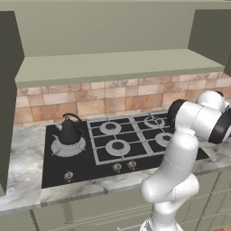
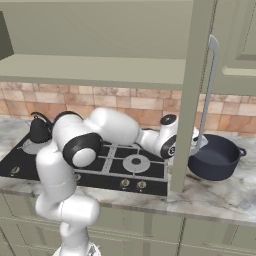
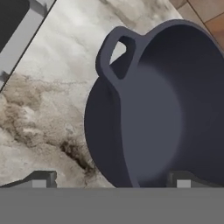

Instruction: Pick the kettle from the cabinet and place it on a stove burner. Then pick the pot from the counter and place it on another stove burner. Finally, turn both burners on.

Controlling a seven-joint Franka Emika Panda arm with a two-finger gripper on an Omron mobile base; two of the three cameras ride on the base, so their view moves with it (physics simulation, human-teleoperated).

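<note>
Dark navy and broad, the pot (image 3: 166, 109) is seen upright on the marbled bench (image 3: 57, 100), its open mouth facing up and one looped side handle (image 3: 114, 52) turned toward the hob. In the hand view the fingers (image 3: 111, 178) are spread as wide as they go, with nothing held between them; the near wall of the pot lies between the two tips, one fingertip (image 3: 183, 178) over the pot's inside and the other over bare stone, and whether either touches the rim cannot be told. In the right base view the pot (image 2: 216, 157) is found on the bench (image 2: 220, 197) just past the edge of the open cabinet door (image 2: 189, 95), with its two handles lined up roughly along the bench edge. Well away from the fingers, on the far side of the hob, the small black kettle (image 1: 71, 130) is set upright on the large silvery stove burner (image 1: 67, 147), its arched handle on top. Which way its spout points cannot be told. The kettle (image 2: 39, 130) is also visible in the right base view, beyond the arm's elbow.
</note>
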